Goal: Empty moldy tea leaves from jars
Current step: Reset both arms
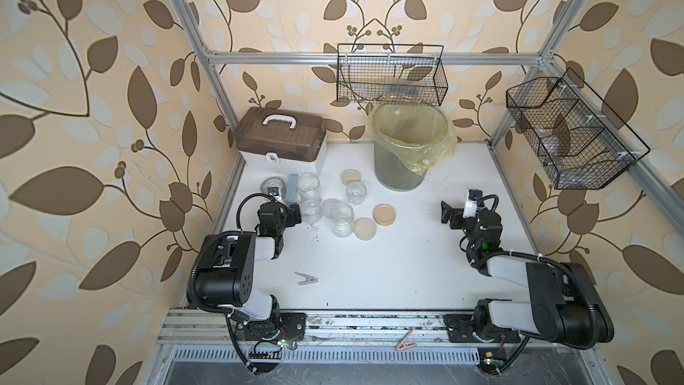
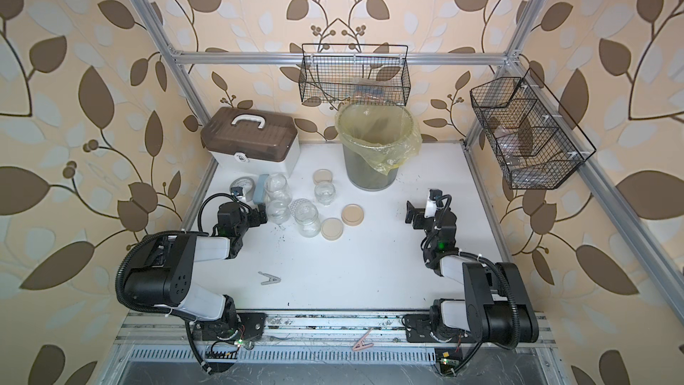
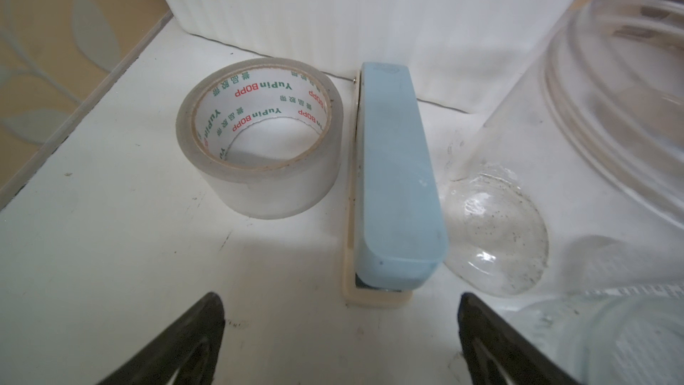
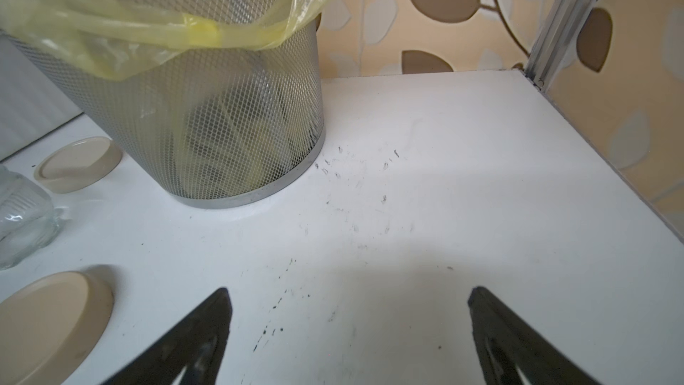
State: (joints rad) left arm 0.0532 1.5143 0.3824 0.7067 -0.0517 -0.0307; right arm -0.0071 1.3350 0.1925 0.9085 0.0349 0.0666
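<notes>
Four clear glass jars stand open at the table's left: two tall ones (image 1: 308, 184) (image 1: 311, 211) and two shorter ones (image 1: 342, 219) (image 1: 356, 192). They look empty, with only dark specks in one tall jar (image 3: 496, 231). Three beige lids (image 1: 351, 176) (image 1: 384, 214) (image 1: 365, 228) and a dotted lid (image 1: 330, 207) lie loose beside them. A few crumbs of tea leaves (image 4: 274, 307) dot the table. My left gripper (image 1: 279, 208) (image 3: 339, 300) is open and empty, just left of a shorter jar. At the right, my right gripper (image 1: 460, 209) (image 4: 349, 290) is open over bare table.
A grey mesh bin (image 1: 407, 164) with yellow liner stands at the back. Ahead of the left gripper are a tape roll (image 3: 259, 142), a blue stapler (image 3: 396, 179) and a brown-lidded box (image 1: 281, 138). A clip (image 1: 306, 278) lies in front. Wire baskets (image 1: 392, 75) hang on the frame.
</notes>
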